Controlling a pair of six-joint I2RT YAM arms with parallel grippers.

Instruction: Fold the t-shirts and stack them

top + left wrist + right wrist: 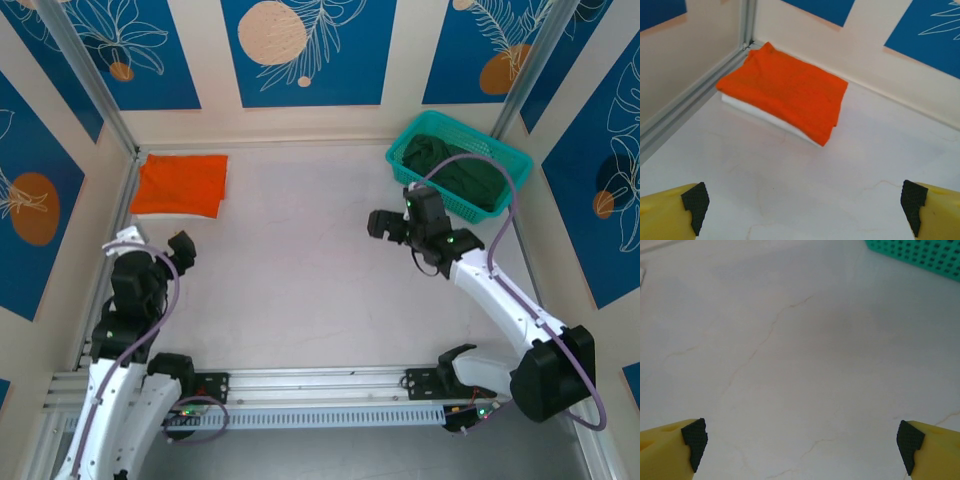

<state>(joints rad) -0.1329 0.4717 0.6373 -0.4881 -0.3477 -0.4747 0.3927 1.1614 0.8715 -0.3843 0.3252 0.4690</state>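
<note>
Over in the far left corner of the desk (300, 270) lies the orange t-shirt (180, 185), folded into a flat rectangle. Its long axis runs side to side, along the back wall, and one short end sits just beside the left rail. Under it is the white t-shirt (771, 123), also folded. Only a thin strip of it peeks out along the near edge of the orange one.

The dark green t-shirt (455, 170) is bunched up in the teal basket (397, 165) at the far right. It is too crumpled for me to say which way it points.

The left arm (135, 290) hangs back at the near left. The left jaws are spread wide over bare desk, black pads (695, 205) far apart, facing the stack and well apart from it. The right arm (490, 285) reaches out just in front of the basket. The right jaws are spread wide too, holding nothing, with bare desk below them.
</note>
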